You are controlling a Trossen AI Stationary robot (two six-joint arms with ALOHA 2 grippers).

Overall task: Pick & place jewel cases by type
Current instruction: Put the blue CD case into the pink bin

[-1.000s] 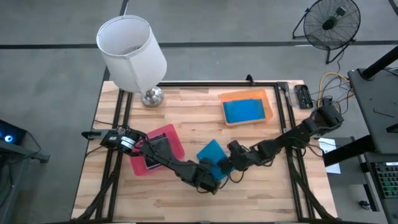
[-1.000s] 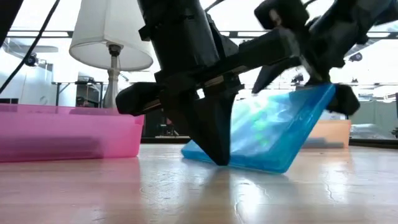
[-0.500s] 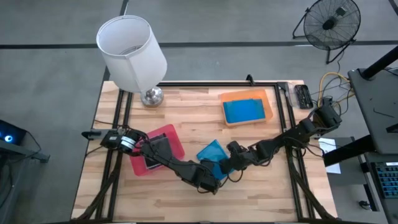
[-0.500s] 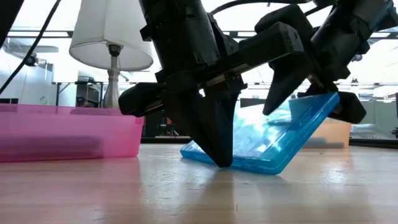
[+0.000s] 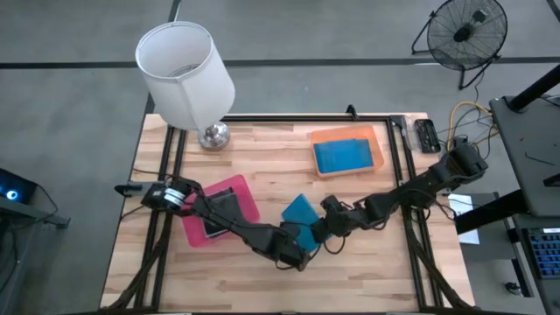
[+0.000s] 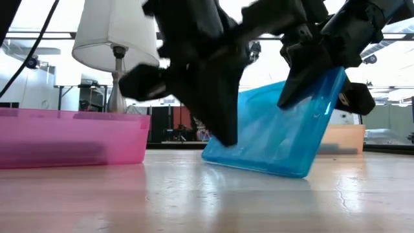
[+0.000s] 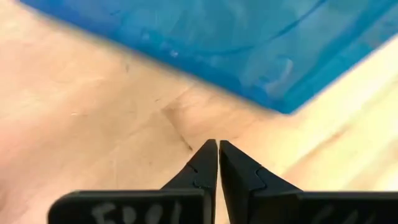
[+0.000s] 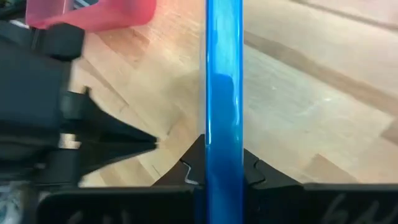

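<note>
A translucent blue jewel case (image 5: 299, 210) stands tilted on the wooden table near its middle. My right gripper (image 5: 318, 226) is shut on its raised edge. My left gripper (image 5: 304, 243) is shut and hangs just in front of the case on its near side, its tips (image 7: 217, 149) a little off the wood and apart from the case (image 7: 205, 43). A dark jewel case (image 5: 219, 213) lies in the pink tray (image 5: 245, 194). Another blue case (image 5: 341, 156) lies in the orange tray (image 5: 378, 144). My right gripper pinches the blue case's raised edge (image 8: 224, 143) between its two fingers, one on the upper face (image 6: 299, 81) and one beneath (image 6: 352, 103). The fingers come slanting down from the table's right. The case is tilted steeply, its opposite low edge (image 6: 255, 169) on the wood.
A white-shaded lamp (image 5: 188, 74) stands at the table's far left corner. The pink tray sits left of the case, the orange tray at the far right. Bare wood lies toward the near edge (image 5: 289, 289). A black remote (image 5: 426, 136) rests at the far right.
My right gripper has shut on the blue case's raised edge and tipped the case steeper, its low edge staying on the table. My left gripper, whose shut tip stood on the wood against the case's low edge, has risen slightly clear.
</note>
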